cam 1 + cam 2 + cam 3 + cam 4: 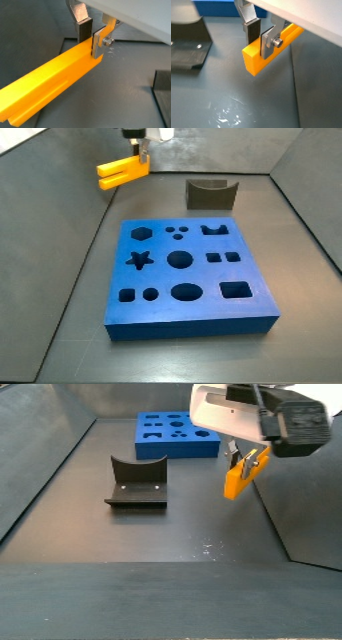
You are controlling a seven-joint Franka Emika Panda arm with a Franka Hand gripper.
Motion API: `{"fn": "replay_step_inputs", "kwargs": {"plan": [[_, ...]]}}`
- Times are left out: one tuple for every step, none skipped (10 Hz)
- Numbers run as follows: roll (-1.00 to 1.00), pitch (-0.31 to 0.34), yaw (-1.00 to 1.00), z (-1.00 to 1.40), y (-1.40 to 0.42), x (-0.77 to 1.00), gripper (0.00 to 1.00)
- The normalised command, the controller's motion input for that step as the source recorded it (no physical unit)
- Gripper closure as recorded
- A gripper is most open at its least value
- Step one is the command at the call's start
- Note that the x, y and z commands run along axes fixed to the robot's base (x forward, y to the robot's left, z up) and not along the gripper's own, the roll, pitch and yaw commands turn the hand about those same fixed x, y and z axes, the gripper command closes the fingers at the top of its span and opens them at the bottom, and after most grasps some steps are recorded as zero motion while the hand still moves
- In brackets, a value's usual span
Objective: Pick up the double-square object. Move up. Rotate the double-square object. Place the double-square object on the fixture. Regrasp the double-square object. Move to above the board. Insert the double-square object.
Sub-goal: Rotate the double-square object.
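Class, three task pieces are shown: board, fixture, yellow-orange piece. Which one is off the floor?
The double-square object: it hangs in the hand, clamped between its fingers, while the board and the fixture rest on the floor.

Taking the board (187,268) as landmark in a side view, the fixture (209,194) is set on the floor (187,358) just behind its far edge, apart from it. The hand (134,150) is held above the floor, off the board's far left corner and left of the fixture. The double-square object (120,170) is clamped between the hand's fingers (85,31), clear of the floor, over neither board nor fixture, its length reaching out to one side of them.
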Motion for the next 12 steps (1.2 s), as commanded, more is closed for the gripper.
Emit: {"fn": "replay_step_inputs", "kwargs": {"plan": [[0.00, 0.000, -1.00, 0.00, 0.02, -0.01, 1.00], [0.00, 0.000, -1.00, 0.00, 0.02, -0.01, 1.00], [0.00, 0.000, -1.00, 0.00, 0.02, -0.01, 1.00], [0.00, 0.000, -1.00, 0.00, 0.02, -0.01, 1.00], [0.00, 0.000, -1.00, 0.00, 0.02, -0.01, 1.00], [0.00, 0.000, -1.00, 0.00, 0.02, -0.01, 1.00], [0.00, 0.000, -1.00, 0.00, 0.02, -0.01, 1.00], [0.00, 0.000, -1.00, 0.00, 0.02, -0.01, 1.00], [0.00, 0.000, -1.00, 0.00, 0.02, -0.01, 1.00], [0.00, 0.001, -1.00, -0.01, 0.02, -0.02, 1.00], [0.00, 0.001, -1.00, -0.01, 0.02, -0.02, 1.00], [0.00, 0.002, -1.00, -0.01, 0.02, -0.02, 1.00]]}}
